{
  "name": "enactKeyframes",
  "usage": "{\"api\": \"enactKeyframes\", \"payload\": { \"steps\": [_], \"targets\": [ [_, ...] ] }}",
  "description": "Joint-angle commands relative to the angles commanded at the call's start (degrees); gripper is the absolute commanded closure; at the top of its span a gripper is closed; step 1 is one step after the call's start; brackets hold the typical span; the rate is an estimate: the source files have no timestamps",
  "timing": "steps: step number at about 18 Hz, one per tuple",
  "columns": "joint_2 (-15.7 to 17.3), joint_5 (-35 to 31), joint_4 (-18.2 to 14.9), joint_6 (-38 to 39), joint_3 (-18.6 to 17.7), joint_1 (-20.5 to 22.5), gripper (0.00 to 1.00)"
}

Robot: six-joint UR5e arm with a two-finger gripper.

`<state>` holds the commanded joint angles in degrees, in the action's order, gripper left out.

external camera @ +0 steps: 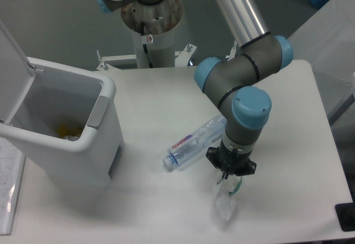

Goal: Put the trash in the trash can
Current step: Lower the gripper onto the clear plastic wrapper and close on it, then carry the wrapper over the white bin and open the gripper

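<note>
Gripper (pixel 229 178) pinched on wrapper (pixel 225 204), which hangs just below fingers, near table's (pixel 288 144) front edge. Bin (pixel 66 127) stands well left, lid up, mouth open. Bottle (pixel 195 143) lies just left of gripper, cap toward bin.

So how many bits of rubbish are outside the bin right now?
2. A plastic bottle lies on the table beside the arm, and a crumpled wrapper hangs from the gripper. The bin holds something yellowish; more may be hidden inside.
</note>
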<state>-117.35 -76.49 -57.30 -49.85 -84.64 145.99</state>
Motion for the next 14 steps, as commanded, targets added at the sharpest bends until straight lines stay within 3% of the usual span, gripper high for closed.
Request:
{"api": "enactKeyframes", "payload": {
  "steps": [3,14],
  "targets": [
    [3.69,8.53,-0.44,4.22,0.0,-0.53,1.0],
    [19.69,26.82,-2.2,11.87,-1.14,-1.49,1.0]
  ]
}}
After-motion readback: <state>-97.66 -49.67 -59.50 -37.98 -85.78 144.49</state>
